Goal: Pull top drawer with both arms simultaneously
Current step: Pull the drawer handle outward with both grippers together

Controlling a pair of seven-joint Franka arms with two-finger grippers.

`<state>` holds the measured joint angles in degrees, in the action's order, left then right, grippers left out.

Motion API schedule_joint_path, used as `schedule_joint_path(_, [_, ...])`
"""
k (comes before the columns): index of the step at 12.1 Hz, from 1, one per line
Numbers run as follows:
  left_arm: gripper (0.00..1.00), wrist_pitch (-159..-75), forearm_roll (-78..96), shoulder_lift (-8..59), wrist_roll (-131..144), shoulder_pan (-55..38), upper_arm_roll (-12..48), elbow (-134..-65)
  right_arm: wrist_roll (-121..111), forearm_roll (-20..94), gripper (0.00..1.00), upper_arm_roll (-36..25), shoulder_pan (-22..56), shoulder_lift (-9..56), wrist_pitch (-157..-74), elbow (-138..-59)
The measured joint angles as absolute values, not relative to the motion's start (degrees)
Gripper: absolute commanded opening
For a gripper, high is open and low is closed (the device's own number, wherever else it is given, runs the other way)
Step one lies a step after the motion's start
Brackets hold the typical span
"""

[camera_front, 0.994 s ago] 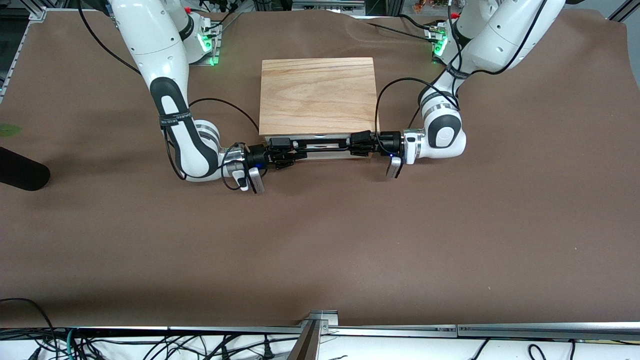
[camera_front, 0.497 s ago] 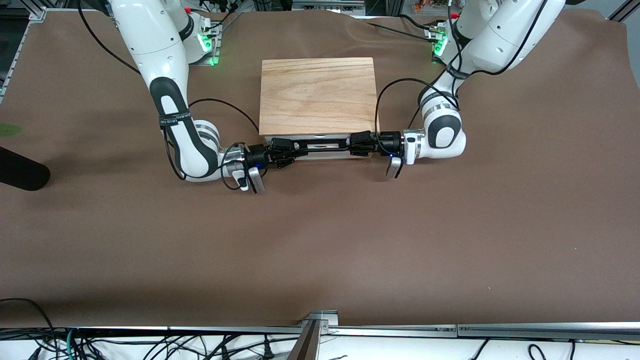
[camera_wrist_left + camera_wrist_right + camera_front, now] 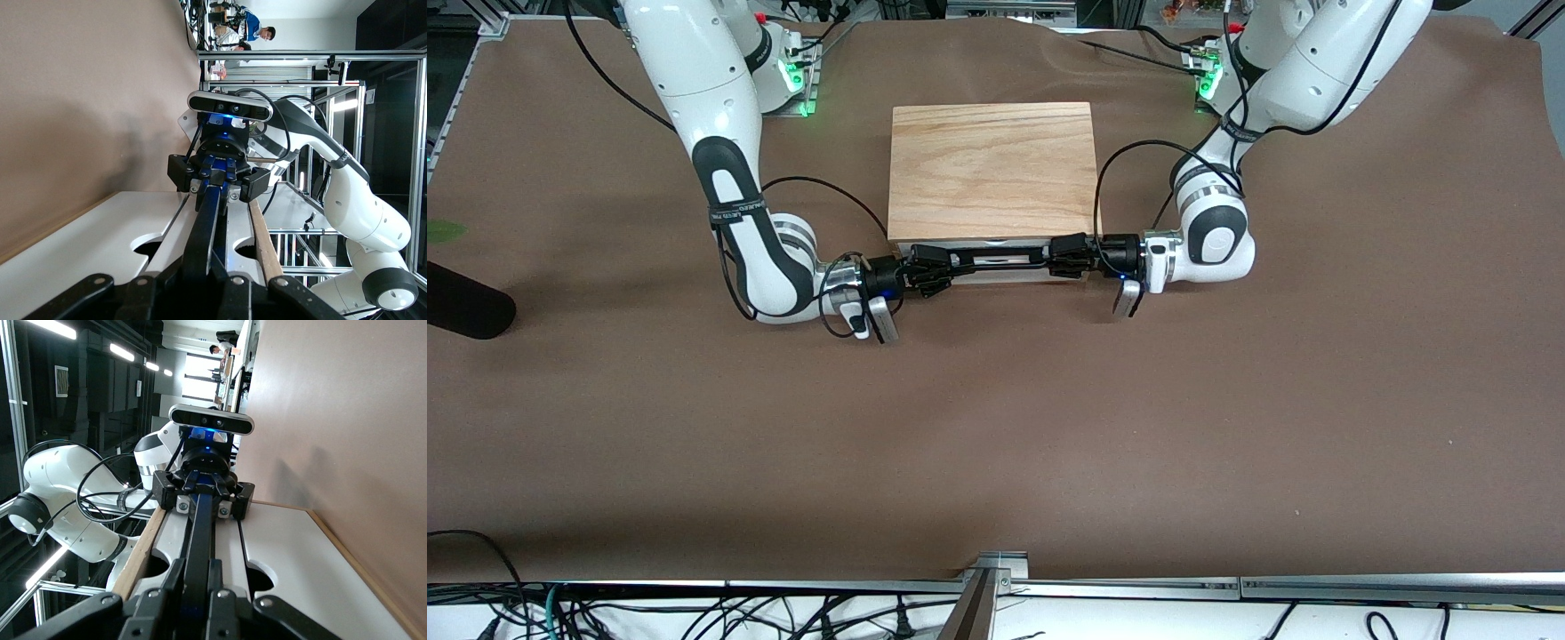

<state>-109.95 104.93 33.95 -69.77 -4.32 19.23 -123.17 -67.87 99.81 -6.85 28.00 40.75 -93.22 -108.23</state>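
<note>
Currently both grippers clamped on the top drawer's (image 3: 996, 264) black bar handle (image 3: 996, 258): right gripper (image 3: 935, 276) at the right arm's end, left gripper (image 3: 1060, 255) at the left arm's end. Drawer front sits between them, under the oak cabinet top (image 3: 992, 169).

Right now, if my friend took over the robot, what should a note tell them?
Left hand: shut on the black handle at the left arm's end.
Right hand: shut on the handle at the right arm's end.
The top drawer sits in the wooden cabinet, barely out, if at all.
Done: both hands grip.
Left: pull the drawer toward the front camera, both arms together.
</note>
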Motion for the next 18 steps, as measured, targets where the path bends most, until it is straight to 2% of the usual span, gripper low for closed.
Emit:
schedule_joint_path(10, [0.00,-109.82,105.12,34.62,-66.83,-4.01,19.28,-122.62,-64.90,98.30,0.00,-7.03,27.67,42.72,-92.17,-104.98])
schedule_joint_path(18, [0.00,-109.85,104.01,36.98,-63.89,-4.01,18.48,-118.37,-61.77,98.23,0.00,-7.09,26.81,45.35,-92.33,-100.07])
